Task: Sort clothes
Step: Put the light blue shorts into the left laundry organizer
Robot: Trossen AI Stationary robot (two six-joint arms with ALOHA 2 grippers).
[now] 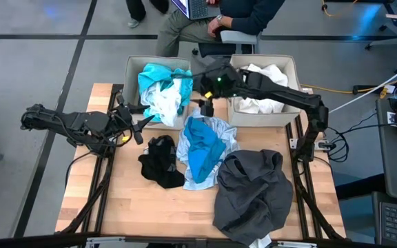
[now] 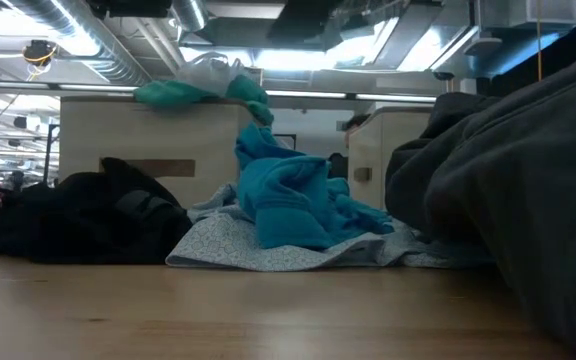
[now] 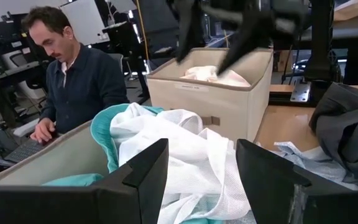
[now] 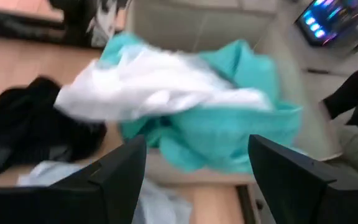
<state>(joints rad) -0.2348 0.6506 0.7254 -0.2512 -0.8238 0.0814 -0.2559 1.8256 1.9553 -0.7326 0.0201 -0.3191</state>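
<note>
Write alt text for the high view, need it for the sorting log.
Overhead: two beige bins at the table's far edge, the left one holding turquoise and white clothes, the right one white clothes. The right gripper hangs between them, jaws open. Black, blue and dark grey garments lie unsorted on the table.

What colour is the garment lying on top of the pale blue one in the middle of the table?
Bright blue garment, lying crumpled on the pale blue one. The high view shows it best.
</note>
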